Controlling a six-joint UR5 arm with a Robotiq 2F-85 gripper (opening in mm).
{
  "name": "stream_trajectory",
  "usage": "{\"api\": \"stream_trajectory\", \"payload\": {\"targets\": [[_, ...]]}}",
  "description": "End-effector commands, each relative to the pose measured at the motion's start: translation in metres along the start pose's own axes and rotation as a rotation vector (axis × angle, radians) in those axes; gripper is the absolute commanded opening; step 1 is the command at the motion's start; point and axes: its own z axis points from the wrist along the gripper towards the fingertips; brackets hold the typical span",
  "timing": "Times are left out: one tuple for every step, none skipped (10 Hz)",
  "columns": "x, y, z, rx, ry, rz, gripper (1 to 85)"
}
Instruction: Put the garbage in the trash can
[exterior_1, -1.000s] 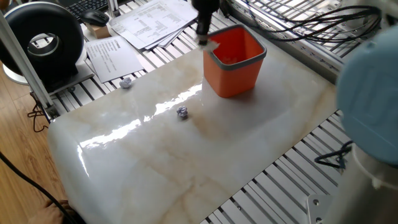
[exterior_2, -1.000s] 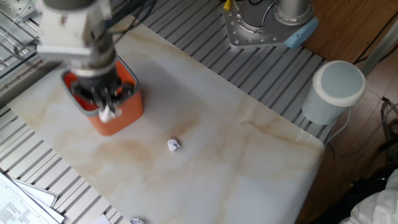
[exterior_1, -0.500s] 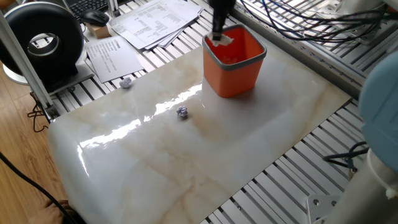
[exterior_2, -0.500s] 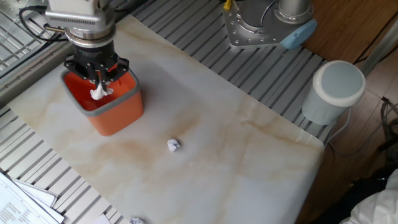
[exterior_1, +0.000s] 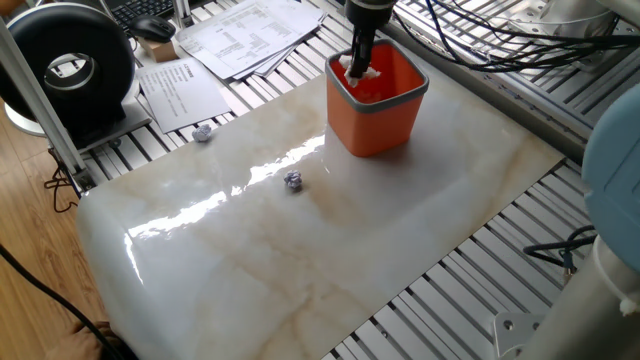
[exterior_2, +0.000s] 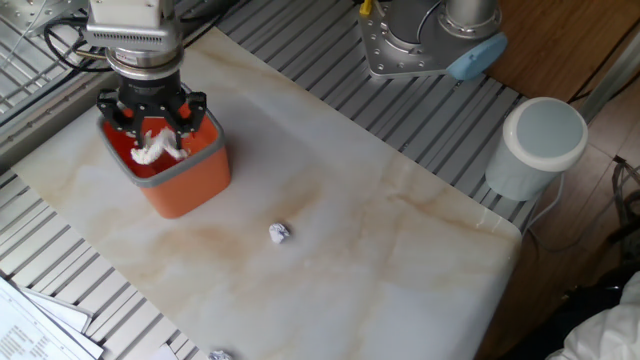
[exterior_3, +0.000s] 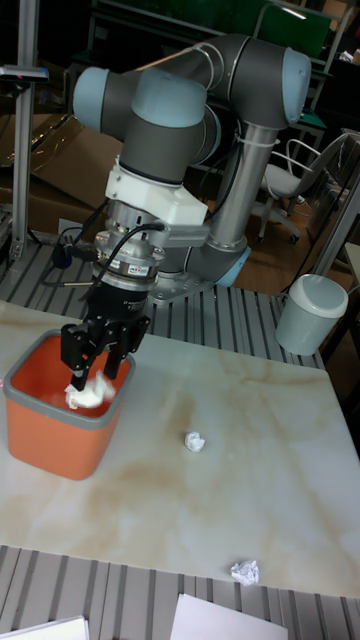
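The orange trash can (exterior_1: 385, 125) (exterior_2: 185, 185) (exterior_3: 50, 440) stands at the far side of the marble slab. My gripper (exterior_1: 357, 65) (exterior_2: 152, 135) (exterior_3: 95, 375) hangs in its mouth, fingers spread open. The cream-white tissue wad (exterior_2: 152, 152) (exterior_3: 88, 397) sits just below the fingertips inside the rim; I cannot tell whether it still touches a finger. One small bluish-white paper ball (exterior_1: 293, 180) (exterior_2: 279, 233) (exterior_3: 195, 441) lies mid-slab. Another ball (exterior_1: 203, 132) (exterior_2: 218, 354) (exterior_3: 245, 572) rests at the slab's edge near the papers.
Printed paper sheets (exterior_1: 250, 35) lie on the slatted table beyond the slab, beside a black round device (exterior_1: 70, 65). A white lidded bin (exterior_2: 540, 145) (exterior_3: 312, 313) stands off the slab near the robot base (exterior_2: 420, 40). Cables run behind the trash can.
The gripper carried the tissue wad from the can's near rim to over its opening. Its fingers spread apart from the wad. Both paper balls stayed put.
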Motion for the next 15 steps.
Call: {"api": "stream_trajectory", "payload": {"targets": [[-0.003,0.000,0.001,-0.006,-0.021,-0.032,80.0],[-0.006,0.001,0.001,-0.006,-0.028,-0.041,79.7],[-0.012,0.005,0.000,-0.023,-0.037,-0.044,79.3],[-0.023,0.011,-0.006,-0.049,-0.055,-0.044,72.3],[-0.038,0.023,-0.013,-0.091,-0.068,-0.035,69.7],[-0.053,0.031,-0.017,-0.110,-0.075,-0.025,69.7],[-0.067,0.041,-0.022,-0.123,-0.075,-0.003,69.7],[-0.073,0.046,-0.029,-0.128,-0.057,0.030,68.0],[-0.081,0.052,-0.036,-0.132,-0.045,0.098,54.0],[-0.077,0.053,-0.036,-0.137,-0.024,0.190,3.3],[-0.080,0.052,-0.036,-0.136,-0.034,0.205,1.3],[-0.079,0.051,-0.036,-0.133,-0.030,0.224,1.3],[-0.081,0.053,-0.036,-0.141,-0.036,0.239,6.3],[-0.088,0.060,-0.038,-0.171,-0.057,0.276,23.0],[-0.103,0.065,-0.030,-0.153,-0.065,0.320,37.0]]}}
